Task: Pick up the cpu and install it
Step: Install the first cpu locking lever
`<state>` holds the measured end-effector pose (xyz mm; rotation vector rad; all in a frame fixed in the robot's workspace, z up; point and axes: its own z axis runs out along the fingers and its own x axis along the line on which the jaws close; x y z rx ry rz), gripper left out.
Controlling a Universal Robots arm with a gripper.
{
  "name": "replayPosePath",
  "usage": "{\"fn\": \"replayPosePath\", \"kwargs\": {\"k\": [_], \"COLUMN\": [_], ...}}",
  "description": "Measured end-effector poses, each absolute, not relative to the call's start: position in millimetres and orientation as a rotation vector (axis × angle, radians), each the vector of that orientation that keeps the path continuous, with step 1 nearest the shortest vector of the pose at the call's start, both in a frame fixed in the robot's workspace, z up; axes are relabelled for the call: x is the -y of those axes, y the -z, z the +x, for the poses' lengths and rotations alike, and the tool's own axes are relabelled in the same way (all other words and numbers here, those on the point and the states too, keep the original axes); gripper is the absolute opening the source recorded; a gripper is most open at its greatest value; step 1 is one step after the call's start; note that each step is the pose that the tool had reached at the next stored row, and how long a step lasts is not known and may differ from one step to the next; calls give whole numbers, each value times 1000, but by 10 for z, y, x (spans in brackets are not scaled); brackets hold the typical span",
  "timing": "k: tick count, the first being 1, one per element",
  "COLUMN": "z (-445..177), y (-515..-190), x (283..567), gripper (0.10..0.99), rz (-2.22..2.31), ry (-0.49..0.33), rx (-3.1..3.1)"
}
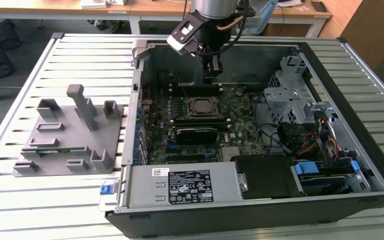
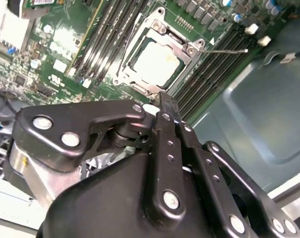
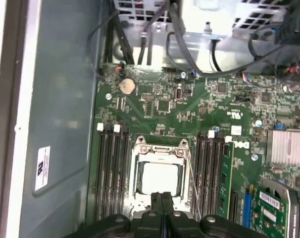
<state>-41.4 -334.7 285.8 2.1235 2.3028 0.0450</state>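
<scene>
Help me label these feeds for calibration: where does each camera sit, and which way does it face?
Exterior view: off the arm, raised, looking down on the open computer case and grey fixture; the arm and gripper show.
First wrist view: on the wrist, facing down the shut gripper at the motherboard.
Second wrist view: on the wrist, looking slantwise over the gripper's black linkage at the same board.
Shared: both wrist views show the cpu seated in its socket beyond the gripper.

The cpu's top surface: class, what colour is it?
The cpu has a pale, shiny silver-grey top, clearest in the second wrist view.
</scene>
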Motion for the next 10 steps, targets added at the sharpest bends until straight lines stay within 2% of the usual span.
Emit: {"fn": "replayPosePath", "kwargs": {"k": [10], "z": [-414], "y": [-2857], "x": [3348], "gripper": [106], "rz": [1906], "ry": [-46], "rx": [-2489]}}
